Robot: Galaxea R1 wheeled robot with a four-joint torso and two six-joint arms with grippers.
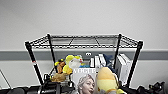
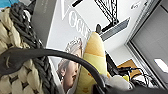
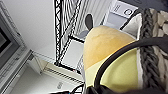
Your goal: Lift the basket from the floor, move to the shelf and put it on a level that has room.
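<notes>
Pale wall (image 1: 82, 15) with a grey band (image 1: 15, 55) runs behind the shelf (image 1: 83, 41), which stands square in front of me in the head view. Its top level (image 1: 83, 39) is bare black wire grid, with free wall-side air above it and on both sides of the four posts. One tier down I see plush toys (image 1: 67, 65), white books (image 1: 98, 61) and a white box (image 1: 123, 66) crowding the space. Closer to me, a magazine (image 1: 83, 81) with a face on the cover and a yellow plush (image 1: 106, 80) rise at the lower edge of the head view.

From the left wrist I see the basket (image 2: 17, 57) very close: cream woven strands, a dark braided rim and a dark curved handle (image 2: 50, 53) arching over it, with the magazine and yellow plush just beside the rim. From the right wrist I see the basket's other side (image 3: 152, 47), the same dark braid and handle, the plush pressed close to it and the rack's posts towering above. It sits up at wrist height, in front of the rack.

I cannot tell whether either gripper's fingers are spread or clamped.
</notes>
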